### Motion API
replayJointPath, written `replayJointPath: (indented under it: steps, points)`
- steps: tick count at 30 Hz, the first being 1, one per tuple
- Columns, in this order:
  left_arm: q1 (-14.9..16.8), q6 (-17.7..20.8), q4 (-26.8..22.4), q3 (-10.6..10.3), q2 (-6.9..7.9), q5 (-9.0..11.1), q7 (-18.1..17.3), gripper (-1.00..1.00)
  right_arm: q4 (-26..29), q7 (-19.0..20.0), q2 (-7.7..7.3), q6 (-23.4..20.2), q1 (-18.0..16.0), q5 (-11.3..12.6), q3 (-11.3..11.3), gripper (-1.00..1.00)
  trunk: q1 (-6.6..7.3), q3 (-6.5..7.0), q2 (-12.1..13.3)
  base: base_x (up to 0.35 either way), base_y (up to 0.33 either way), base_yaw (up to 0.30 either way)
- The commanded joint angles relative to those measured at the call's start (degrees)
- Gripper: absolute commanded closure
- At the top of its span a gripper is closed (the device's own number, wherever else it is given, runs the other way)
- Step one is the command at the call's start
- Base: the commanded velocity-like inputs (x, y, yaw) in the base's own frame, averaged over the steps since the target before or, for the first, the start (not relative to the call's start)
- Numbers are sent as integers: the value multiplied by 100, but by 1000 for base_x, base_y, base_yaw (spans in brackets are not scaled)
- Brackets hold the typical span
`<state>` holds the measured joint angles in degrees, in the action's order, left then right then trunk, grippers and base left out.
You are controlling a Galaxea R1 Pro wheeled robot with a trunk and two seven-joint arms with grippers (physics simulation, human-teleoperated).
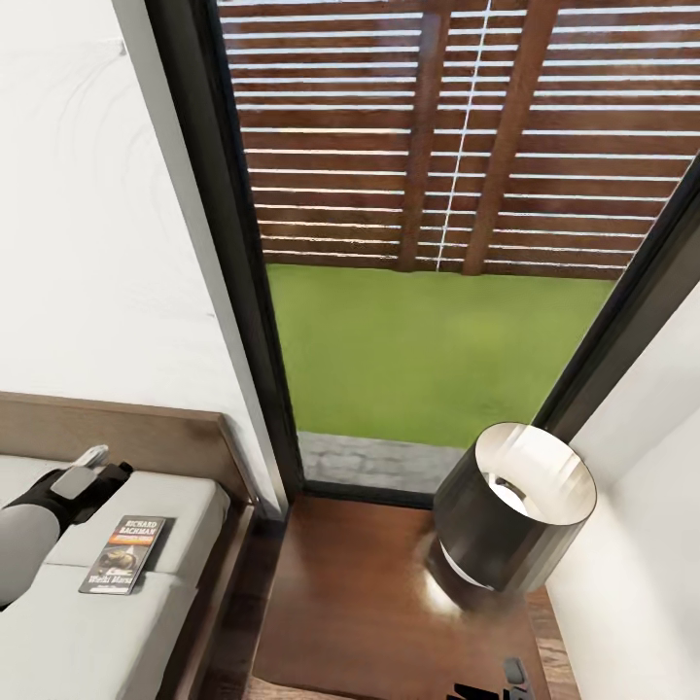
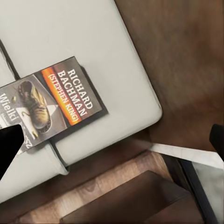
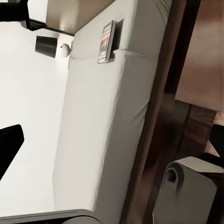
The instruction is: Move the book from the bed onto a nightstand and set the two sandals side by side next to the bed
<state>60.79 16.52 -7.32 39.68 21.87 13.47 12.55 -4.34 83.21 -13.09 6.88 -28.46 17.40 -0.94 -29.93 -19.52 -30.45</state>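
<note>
**Bedside inventory: book awaiting pickup**

Item 1. Small thin paperback book with dark cover, white "RICHARD BACHMAN" lettering and orange band (image 1: 124, 554). We are finding it lying flat on the large low bed with pale grey-white mattress and dark brown wooden frame (image 1: 185, 506), near the mattress edge that faces the nightstand, across a seam in the bedding.

Item 2. Left hand (image 1: 92, 472), grey and black. We are holding it just beside the book's upper end, apparently to line up a grasp; it is carrying nothing, but we cannot tell how wide its fingers are standing.

Item 3. Right hand (image 1: 510, 678). We are seeing just a dark tip low at the nightstand's near edge; its state we cannot tell.

Item 4. Low square dark reddish-brown glossy wooden nightstand (image 1: 360, 603), standing just beside the bed. Its open near part looks the likely landing place for the book.

Item 5. Black cylindrical lamp shade with white lining (image 1: 510, 510), occupying the nightstand's far right part.

Item 6. Tall dark-framed window (image 1: 233, 292), showing lawn and slatted fence.
</note>
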Motion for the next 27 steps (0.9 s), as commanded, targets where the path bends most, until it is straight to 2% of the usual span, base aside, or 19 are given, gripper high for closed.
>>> replayJointPath:
  steps: [1,18,27]
  points:
    - [3,32,8,-24,-2,60,33,-100,-23,11,-2,59,-10,18,-12,-100,-2,-8,-9,0,0,0]
    - [3,18,73,-30,-38,68,-59,-100,-23,2,-9,64,-10,23,-3,-100,-2,-11,-9,0,0,0]
    - [3,18,89,-30,-57,68,-67,-100,-23,2,-8,62,-10,19,-3,-100,-2,-78,-9,0,0,0]
